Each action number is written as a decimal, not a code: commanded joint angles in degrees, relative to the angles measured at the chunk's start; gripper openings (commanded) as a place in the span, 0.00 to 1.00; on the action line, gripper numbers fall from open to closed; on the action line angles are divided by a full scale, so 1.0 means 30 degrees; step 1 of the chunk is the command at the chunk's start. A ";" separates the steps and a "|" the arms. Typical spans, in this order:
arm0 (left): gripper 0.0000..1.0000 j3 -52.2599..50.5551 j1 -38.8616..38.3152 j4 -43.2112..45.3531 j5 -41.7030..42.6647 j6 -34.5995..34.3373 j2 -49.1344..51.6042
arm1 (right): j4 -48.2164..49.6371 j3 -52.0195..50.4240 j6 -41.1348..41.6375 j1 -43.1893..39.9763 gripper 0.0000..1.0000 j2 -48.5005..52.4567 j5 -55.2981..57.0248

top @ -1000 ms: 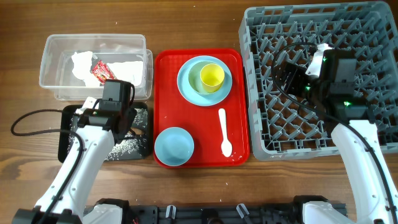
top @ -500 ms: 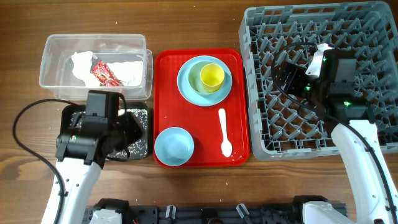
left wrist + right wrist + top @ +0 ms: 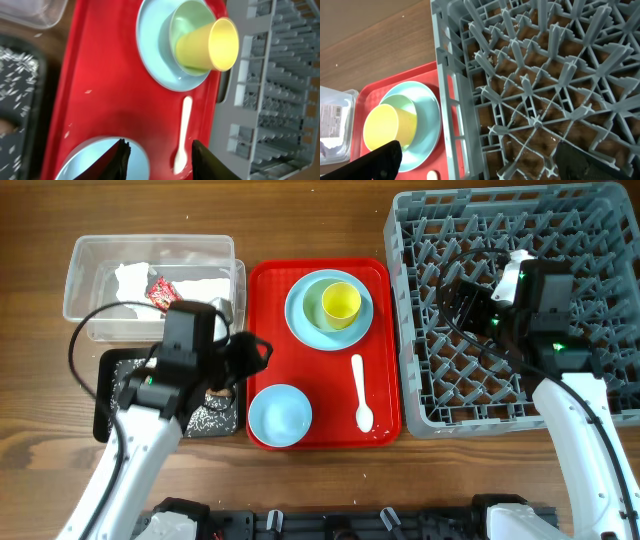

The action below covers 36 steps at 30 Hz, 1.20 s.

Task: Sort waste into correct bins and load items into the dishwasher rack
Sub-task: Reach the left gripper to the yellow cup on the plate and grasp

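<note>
left jaws open, empty, over flat red serving tray (image 3: 270,310); white plastic spoon (image 3: 360,388) lies flat beside small light blue bowl (image 3: 280,415), so i'd straddle its thin handle, descend square; right jaws open too.

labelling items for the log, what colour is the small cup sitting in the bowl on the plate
Yellow: the small yellow plastic cup lies tilted in the pale bowl, shown best in the left wrist view.

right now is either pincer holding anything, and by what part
Nothing is held: the left pincer and the right pincer are both open and empty.
</note>
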 commanded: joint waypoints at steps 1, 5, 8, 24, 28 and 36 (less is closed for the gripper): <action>0.34 0.2798 -0.0729 0.0095 0.0597 -0.0444 0.3730 | 0.0036 0.0306 -0.0197 -0.0015 1.00 -0.0277 -0.0080; 0.29 0.4605 -0.1916 0.1246 -0.0554 -0.1115 0.8189 | 0.0036 0.0306 -0.0197 -0.0015 1.00 -0.0277 -0.0080; 0.26 0.4605 -0.2608 0.2331 -0.1603 -0.2222 1.0134 | 0.0036 0.0306 -0.0197 -0.0015 1.00 -0.0277 -0.0080; 0.20 0.4488 -0.5093 0.2798 -0.6492 -0.4962 1.2386 | 0.0036 0.0306 -0.0197 -0.0015 1.00 -0.0255 -0.0080; 0.21 0.4481 -0.5093 0.2798 -0.6484 -0.5020 1.2429 | 0.0036 0.0306 -0.0197 -0.0015 1.00 -0.0255 -0.0080; 0.23 0.4481 -0.5093 0.3133 -0.6492 -0.5020 1.2524 | 0.0036 0.0306 -0.0197 -0.0015 1.00 -0.0255 -0.0080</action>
